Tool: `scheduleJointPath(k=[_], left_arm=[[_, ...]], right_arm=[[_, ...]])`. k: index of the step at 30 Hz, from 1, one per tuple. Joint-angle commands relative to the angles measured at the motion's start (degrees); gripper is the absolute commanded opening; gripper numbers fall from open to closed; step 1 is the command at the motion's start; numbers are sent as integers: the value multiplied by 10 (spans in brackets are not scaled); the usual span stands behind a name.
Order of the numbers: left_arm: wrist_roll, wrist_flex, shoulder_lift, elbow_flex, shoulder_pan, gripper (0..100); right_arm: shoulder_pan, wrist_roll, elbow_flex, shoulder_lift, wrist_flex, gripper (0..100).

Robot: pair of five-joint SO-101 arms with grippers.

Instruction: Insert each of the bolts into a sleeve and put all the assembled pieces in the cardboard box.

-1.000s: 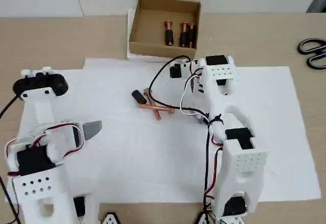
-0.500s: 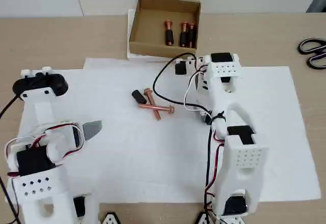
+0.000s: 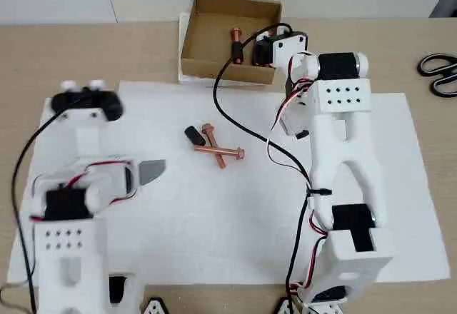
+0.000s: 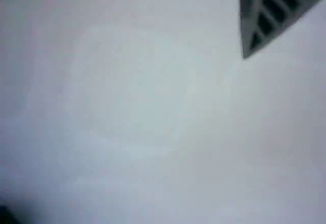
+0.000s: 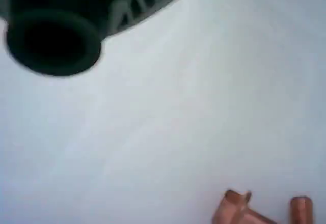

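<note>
Right arm lifted, stretched toward cardboard box | jaws gripping sleeve | left arm grip: cannot tell

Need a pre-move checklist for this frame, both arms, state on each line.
1. Sleeve in right gripper: ok, black sleeve sits against its finger and looks held.
2. Bolts reachable: ok, two bolts lie crossed on the white paper, uncovered.
3. Loose sleeve apart from the bolts: cannot tell, it lies right beside one.
4. Room in cardboard box: ok, bare floor left of the assembled piece; under the right arm, cannot tell.
5. Left gripper out of the way: ok, over bare paper, apart from the bolts.
</note>
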State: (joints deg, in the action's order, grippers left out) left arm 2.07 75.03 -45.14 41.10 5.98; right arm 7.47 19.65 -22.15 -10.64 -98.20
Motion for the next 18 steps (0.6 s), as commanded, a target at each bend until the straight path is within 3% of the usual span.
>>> scheduleJointPath(k=[1,5,12,18], left_arm=[[-119,-33,98,-80,-47,360],[-329,-18,207,-153,-86,360],[-391,-111,346,-269,-92,360],[-523,-193,439,-284,-153,360]], right_arm=[[-18,-28,-26,39,-11,3],[-44,-41,-26,44,-12,3],[-51,-48,-26,55,-15,3],[-53,-49,-26,57,-15,3]])
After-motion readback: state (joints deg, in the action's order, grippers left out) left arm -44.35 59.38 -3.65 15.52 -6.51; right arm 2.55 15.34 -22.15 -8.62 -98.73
